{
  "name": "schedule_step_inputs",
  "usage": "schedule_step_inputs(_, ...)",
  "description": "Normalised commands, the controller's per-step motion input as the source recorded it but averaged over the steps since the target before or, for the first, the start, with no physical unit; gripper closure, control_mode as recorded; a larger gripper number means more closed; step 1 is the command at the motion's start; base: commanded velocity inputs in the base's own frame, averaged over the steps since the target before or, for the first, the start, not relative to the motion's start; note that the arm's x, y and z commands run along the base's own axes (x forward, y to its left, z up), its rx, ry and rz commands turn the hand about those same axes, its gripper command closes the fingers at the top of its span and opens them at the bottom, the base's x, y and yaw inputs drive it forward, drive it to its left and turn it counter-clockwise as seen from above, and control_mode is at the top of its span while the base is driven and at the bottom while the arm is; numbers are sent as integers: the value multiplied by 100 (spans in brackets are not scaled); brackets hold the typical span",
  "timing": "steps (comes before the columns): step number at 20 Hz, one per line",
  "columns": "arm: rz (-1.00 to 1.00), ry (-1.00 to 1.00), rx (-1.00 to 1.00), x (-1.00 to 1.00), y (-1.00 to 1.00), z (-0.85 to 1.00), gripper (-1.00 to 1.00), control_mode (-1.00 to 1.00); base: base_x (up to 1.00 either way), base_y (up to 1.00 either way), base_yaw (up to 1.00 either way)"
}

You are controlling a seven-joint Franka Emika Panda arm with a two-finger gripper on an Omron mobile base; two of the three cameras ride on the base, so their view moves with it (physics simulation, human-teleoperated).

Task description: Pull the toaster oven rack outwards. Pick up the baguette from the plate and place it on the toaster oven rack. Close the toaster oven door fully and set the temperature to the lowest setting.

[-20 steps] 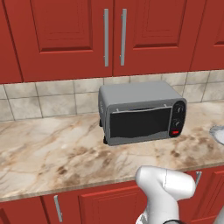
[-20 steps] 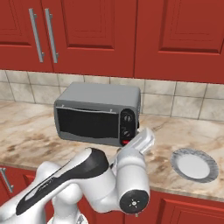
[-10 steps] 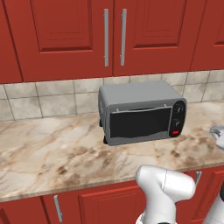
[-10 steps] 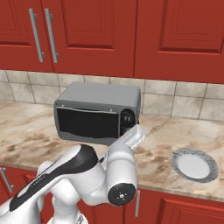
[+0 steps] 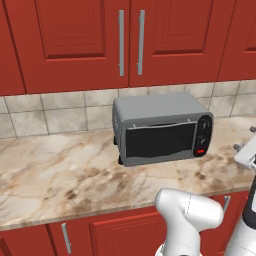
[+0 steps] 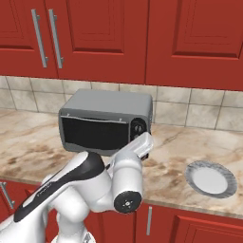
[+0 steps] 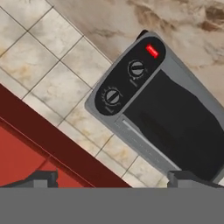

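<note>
Gaping wide, fingers (image 7: 43,178) hold nothing before the toaster oven (image 7: 148,105).

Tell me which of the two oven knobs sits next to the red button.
The lower knob on the oven: the red button lies directly below it, while the upper knob sits nearer the oven's top edge.

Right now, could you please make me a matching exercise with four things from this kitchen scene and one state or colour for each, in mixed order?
Things:
1. toaster oven door
2. plate
3. fingers of the gripper
4. small button on the oven panel

States or colours:
a. red
b. spread apart, holding nothing
c. closed, dark glass
d. lying on the counter, right of the oven

Pairs: 1-c, 2-d, 3-b, 4-a
</note>
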Motion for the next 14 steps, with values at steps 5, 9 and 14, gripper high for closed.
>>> schedule_step_inputs(5, 0, 0, 10, 39, 3, -15, -100, -100, 0, 0, 0)
schedule_step_inputs(9, 0, -1, 10, 34, 0, -13, -100, -100, 0, 0, 0)
schedule_step_inputs(14, 0, -4, 8, 33, 0, -6, -100, -100, 0, 0, 0)
